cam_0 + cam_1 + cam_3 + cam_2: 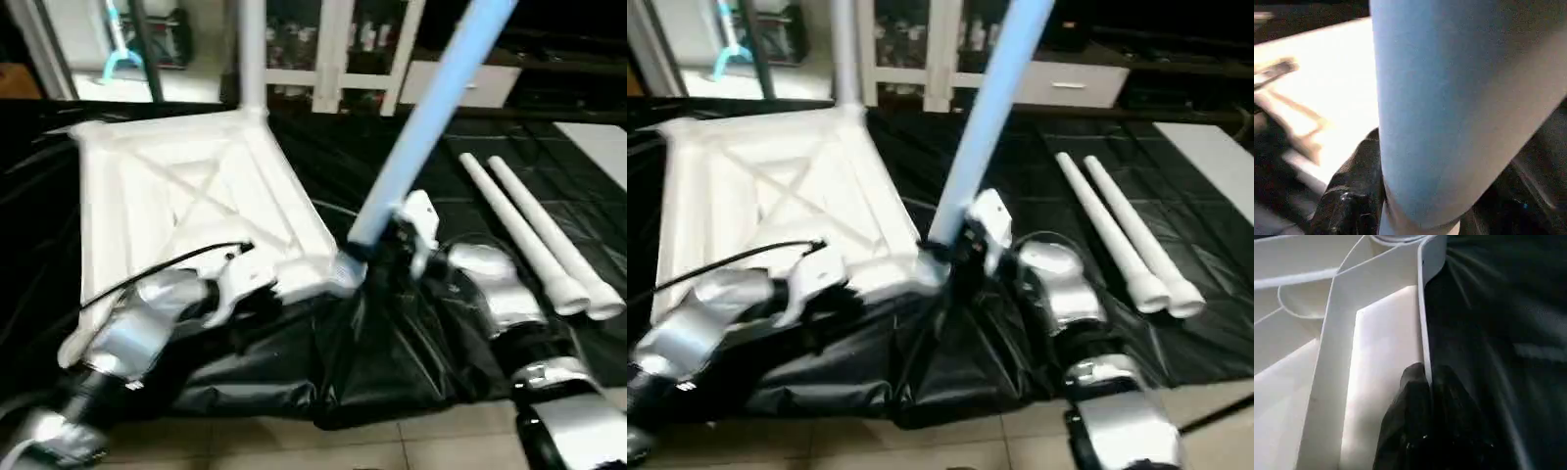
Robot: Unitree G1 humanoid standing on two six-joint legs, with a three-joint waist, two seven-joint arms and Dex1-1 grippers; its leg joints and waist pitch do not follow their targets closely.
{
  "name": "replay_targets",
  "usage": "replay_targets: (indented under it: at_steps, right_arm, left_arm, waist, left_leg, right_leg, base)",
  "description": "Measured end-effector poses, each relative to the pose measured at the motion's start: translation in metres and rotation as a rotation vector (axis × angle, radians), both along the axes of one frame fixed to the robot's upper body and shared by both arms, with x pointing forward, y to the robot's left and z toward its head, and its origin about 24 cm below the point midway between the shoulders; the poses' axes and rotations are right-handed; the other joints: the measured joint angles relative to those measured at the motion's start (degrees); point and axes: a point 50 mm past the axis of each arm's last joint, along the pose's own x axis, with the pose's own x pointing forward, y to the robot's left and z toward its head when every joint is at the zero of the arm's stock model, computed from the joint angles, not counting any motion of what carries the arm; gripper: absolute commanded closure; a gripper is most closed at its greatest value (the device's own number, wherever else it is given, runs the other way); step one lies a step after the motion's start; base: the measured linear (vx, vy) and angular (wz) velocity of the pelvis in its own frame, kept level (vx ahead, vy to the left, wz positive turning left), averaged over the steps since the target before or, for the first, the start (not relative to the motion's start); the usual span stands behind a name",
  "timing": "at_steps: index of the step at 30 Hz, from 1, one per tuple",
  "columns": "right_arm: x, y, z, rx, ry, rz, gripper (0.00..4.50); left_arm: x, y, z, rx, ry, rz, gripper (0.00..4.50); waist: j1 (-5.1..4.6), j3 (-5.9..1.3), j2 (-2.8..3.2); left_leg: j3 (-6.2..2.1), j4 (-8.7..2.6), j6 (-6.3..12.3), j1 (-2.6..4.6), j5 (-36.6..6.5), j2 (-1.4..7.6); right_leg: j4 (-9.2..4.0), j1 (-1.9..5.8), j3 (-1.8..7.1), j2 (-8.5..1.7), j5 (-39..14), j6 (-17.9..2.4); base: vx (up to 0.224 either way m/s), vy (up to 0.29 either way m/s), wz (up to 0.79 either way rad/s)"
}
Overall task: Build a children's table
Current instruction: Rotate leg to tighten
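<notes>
Left eye view: the children's table top point(186, 196) lies upside down on black sheeting point(392, 352), ribbed underside up, filling the 9-to-11 o'clock part of the scene. One leg point(252, 54) stands upright in its far corner socket at 12 o'clock. Left pincer point(1426, 382) is clenched on the top's thin near rim, one black finger either side of the wall. Right pincer point(377, 250) grasps a second leg point(431, 108) near its lower end; that leg leans toward 1 o'clock, its foot at the top's near corner socket at centre. Seating in the socket: cannot tell. Two loose legs point(534, 235) lie side by side, touching, on the sheeting at 3 o'clock. White glass-door cabinet point(333, 49) stands behind at 12 o'clock.
</notes>
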Motion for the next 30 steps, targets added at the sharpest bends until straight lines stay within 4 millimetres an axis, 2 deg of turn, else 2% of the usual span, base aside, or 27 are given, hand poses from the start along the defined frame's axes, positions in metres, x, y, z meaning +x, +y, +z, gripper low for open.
replay_targets:
  at_steps: [4, 6, 8, 12, 17, 21, 24, 26, 27, 30]
  right_arm:
    - [0.003, 0.006, -0.003, -0.017, -0.001, -0.103, 2.66]
    - [0.006, 0.009, -0.004, -0.015, 0.0, -0.172, 2.66]
    - [0.008, 0.013, -0.005, -0.01, 0.0, -0.245, 2.66]
    - [0.013, 0.019, -0.006, 0.029, 0.028, -0.393, 2.66]
    - [0.014, 0.02, -0.006, 0.046, 0.033, -0.441, 2.66]
    - [0.014, 0.021, -0.005, 0.06, 0.037, -0.436, 2.66]
    - [0.014, 0.021, -0.004, 0.077, 0.041, -0.395, 2.66]
    - [0.011, 0.012, 0.0, 0.066, 0.035, -0.265, 2.66]
    - [0.008, 0.006, 0.003, 0.044, 0.03, -0.159, 2.66]
    - [0.002, -0.002, 0.011, -0.008, 0.027, 0.039, 2.66]
  left_arm:
    - [0.003, -0.016, -0.001, 0.005, 0.005, 0.065, 4.5]
    - [0.005, -0.026, -0.001, 0.013, 0.004, 0.115, 4.5]
    - [0.007, -0.034, -0.001, 0.023, -0.002, 0.152, 4.5]
    - [0.012, -0.055, 0.0, 0.052, -0.03, 0.197, 4.5]
    - [0.012, -0.06, 0.0, 0.057, -0.037, 0.209, 4.5]
    - [0.012, -0.057, 0.0, 0.064, -0.051, 0.185, 4.5]
    - [0.01, -0.048, 0.0, 0.073, -0.071, 0.159, 4.5]
    - [0.005, -0.035, 0.001, 0.068, -0.087, 0.084, 4.5]
    - [0.001, -0.026, 0.002, 0.065, -0.096, 0.025, 4.5]
    - [-0.004, -0.007, 0.006, 0.061, -0.1, -0.057, 4.5]
  waist:
    - [-0.35, -0.17, -0.17]
    - [-0.42, -0.23, -0.06]
    - [-0.88, -0.26, 0.0]
    - [-1.07, -0.26, -0.07]
    - [-1.29, -0.35, -0.2]
    - [-1.43, -0.45, -0.25]
    - [-1.64, -0.47, -0.28]
    - [-1.71, -0.45, -0.24]
    - [-1.61, -0.46, -0.22]
    - [-1.28, -0.48, -0.21]
  left_leg:
    - [-0.29, 0.03, -0.01, -0.03, 0.0, 0.04]
    - [-0.38, 0.02, -0.01, -0.1, 0.0, 0.1]
    - [-0.48, -0.04, -0.01, -0.2, 0.0, 0.1]
    - [-0.7, 0.04, -0.01, -0.4, 0.0, 0.03]
    - [-0.92, 0.05, -0.01, -0.66, 0.0, -0.02]
    - [-1.07, 0.01, -0.01, -0.9, 0.0, -0.01]
    - [-1.27, 0.0, -0.29, -0.93, -0.2, 0.0]
    - [-1.35, -0.02, -0.45, -1.09, -0.3, 0.0]
    - [-1.35, -0.04, -0.47, -1.44, -0.3, 0.01]
    - [-1.06, -0.03, -0.49, -1.56, -0.3, 0.17]
  right_leg:
    - [-0.35, 0.21, -0.58, -0.1, 0.0, 0.0]
    - [-0.7, 0.32, -0.88, -0.15, 0.0, 0.0]
    - [-1.01, 0.35, -1.03, -0.15, 0.0, 0.0]
    - [-1.12, 0.37, -1.13, -0.18, 0.0, 0.0]
    - [-1.18, 0.32, -1.25, -0.19, 0.0, 0.0]
    - [-1.17, 0.15, -1.36, -0.16, 0.0, 0.0]
    - [-1.15, 0.11, -1.47, -0.13, 0.0, 0.0]
    - [-1.14, -0.03, -1.5, -0.12, 0.0, 0.0]
    - [-1.07, 0.08, -1.5, -0.1, 0.0, 0.0]
    - [-0.94, 0.14, -1.46, -0.06, 0.6, -0.7]
  base:
    - [0.0, 0.0, 0.0]
    - [0.0, 0.0, 0.0]
    - [0.0, 0.0, 0.0]
    - [0.0, 0.0, 0.0]
    - [0.0, 0.0, 0.0]
    - [0.0, 0.0, 0.0]
    - [0.0, 0.0, 0.0]
    - [0.0, 0.0, 0.0]
    - [0.0, 0.0, 0.0]
    - [0.067, -0.015, 0.03]
